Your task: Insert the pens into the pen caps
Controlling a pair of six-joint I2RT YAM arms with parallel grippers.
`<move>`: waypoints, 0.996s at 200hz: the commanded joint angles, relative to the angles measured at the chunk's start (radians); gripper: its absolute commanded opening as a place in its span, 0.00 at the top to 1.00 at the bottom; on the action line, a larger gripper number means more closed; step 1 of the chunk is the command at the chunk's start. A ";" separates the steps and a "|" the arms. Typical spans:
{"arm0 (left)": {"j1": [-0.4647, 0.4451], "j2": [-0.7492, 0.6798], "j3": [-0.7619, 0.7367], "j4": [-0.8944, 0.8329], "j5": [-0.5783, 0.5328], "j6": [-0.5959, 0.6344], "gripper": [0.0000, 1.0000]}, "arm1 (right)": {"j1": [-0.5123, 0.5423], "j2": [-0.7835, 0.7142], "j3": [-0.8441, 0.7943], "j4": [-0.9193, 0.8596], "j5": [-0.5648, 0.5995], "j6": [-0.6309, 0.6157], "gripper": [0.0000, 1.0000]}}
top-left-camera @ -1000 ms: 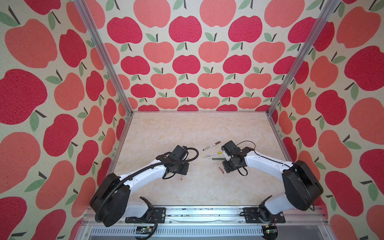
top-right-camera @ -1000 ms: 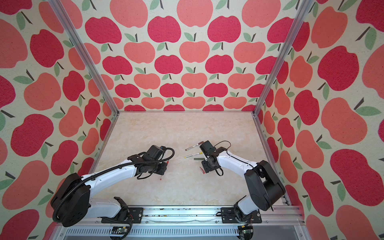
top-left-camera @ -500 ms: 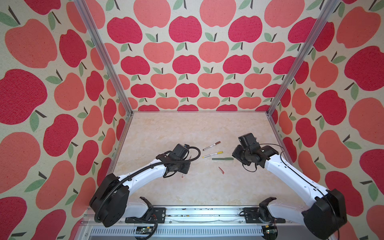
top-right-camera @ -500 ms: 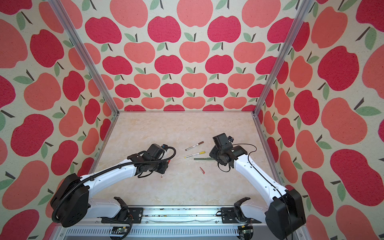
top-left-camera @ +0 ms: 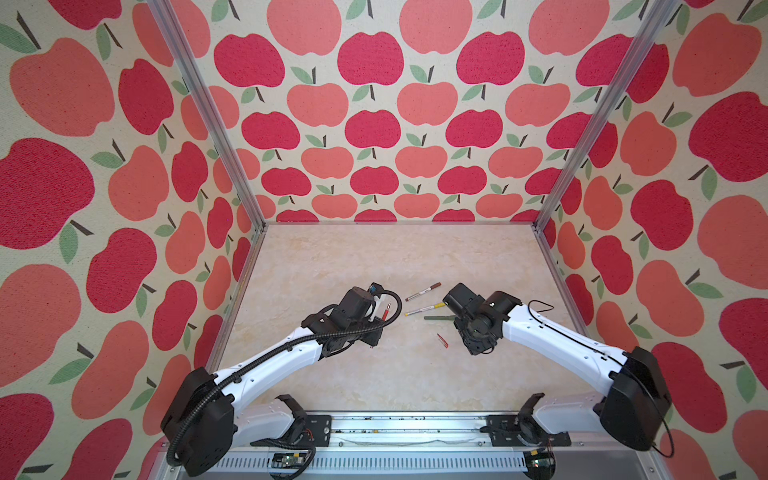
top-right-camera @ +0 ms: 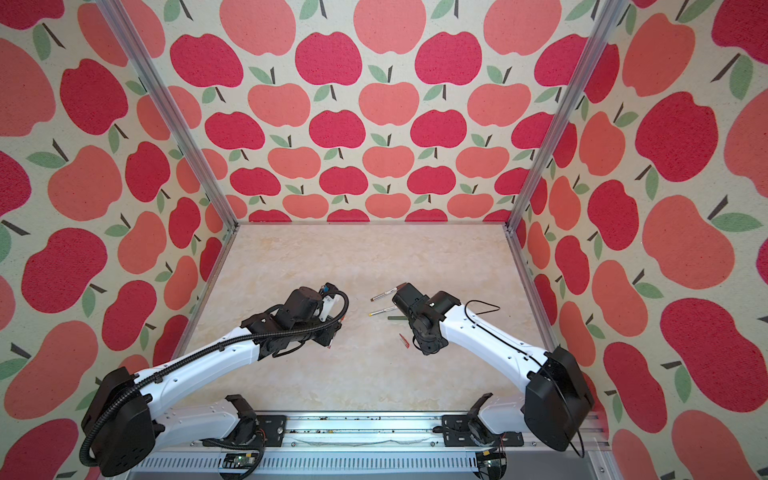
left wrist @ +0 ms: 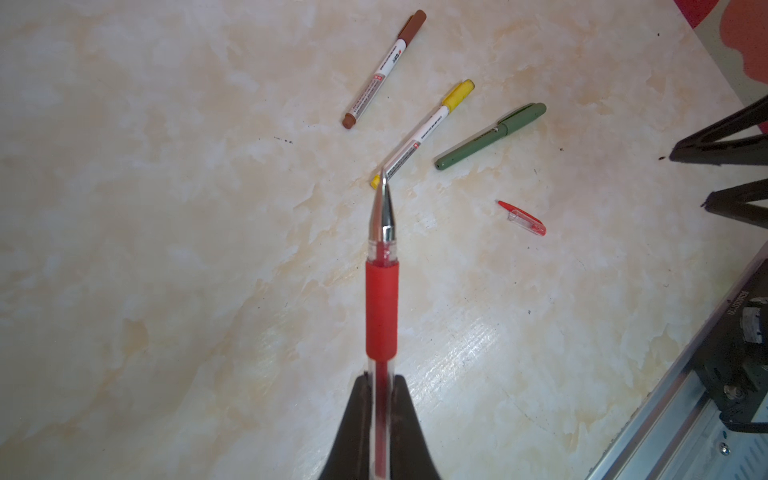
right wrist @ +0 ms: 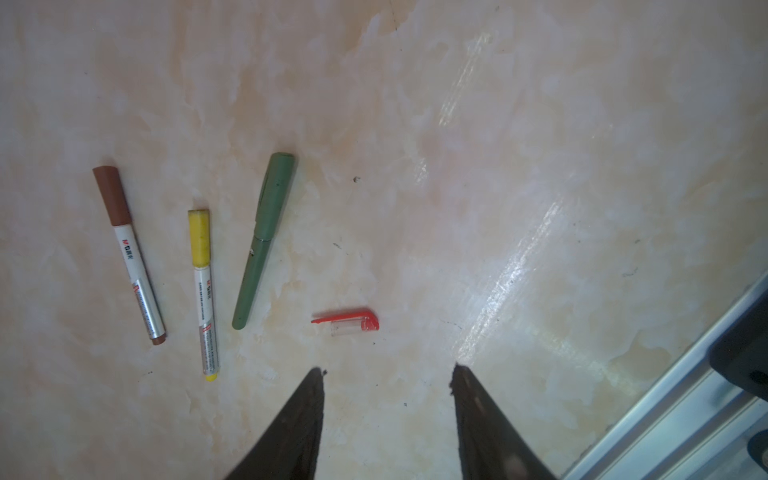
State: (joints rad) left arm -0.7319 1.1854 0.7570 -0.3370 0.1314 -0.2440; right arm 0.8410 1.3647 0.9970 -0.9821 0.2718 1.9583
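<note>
Grip check, left side: the left fingers point(left wrist: 354, 428) are pressed together on the clear barrel of the red pen point(left wrist: 381, 311), just behind its red rubber sleeve. The pen sticks straight out past the fingertips. It is uncapped, with the silver cone and writing point bare, and is held clear of the worktop point(left wrist: 166, 257). In the left wrist view the point overlaps the uncapped end of the yellow marker point(left wrist: 424, 133). That is overlap in the picture only, as the marker lies flat on the worktop further out.

The right fingers point(right wrist: 291, 432) stand partly apart, with a plain gap between them and nothing in it. They hang over the worktop. The red pen cap point(right wrist: 347, 322) lies just beyond their tips, closer to one finger than the other. The cap is clear with a red clip and a red closed end. It lies on its side and touches no pen.

Past the cap, three pens lie in a loose row, near one another but apart. The green pen point(right wrist: 266, 241) is nearest the cap, then the yellow marker, then the brown marker point(right wrist: 126, 249). All three wear their caps: green on green, yellow and brown on white-silver barrels.

In both top views the row sits mid-worktop between the two arms. One end of the green pen runs under the right arm point(top-left-camera: 494, 305). The red pen cap sits closer to the front rail point(top-left-camera: 395, 432) than the row does. Apple-print walls point(top-left-camera: 374, 124) enclose three sides.
</note>
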 commanded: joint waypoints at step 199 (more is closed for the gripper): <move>-0.015 -0.038 -0.031 0.029 -0.029 -0.001 1.00 | -0.052 0.266 -0.046 0.274 -0.167 0.080 0.50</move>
State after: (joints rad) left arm -0.7422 1.1564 0.7383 -0.3126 0.1196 -0.2440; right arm 0.8032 1.6115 0.9504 -0.7021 0.1249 2.0666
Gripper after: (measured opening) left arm 0.093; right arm 0.500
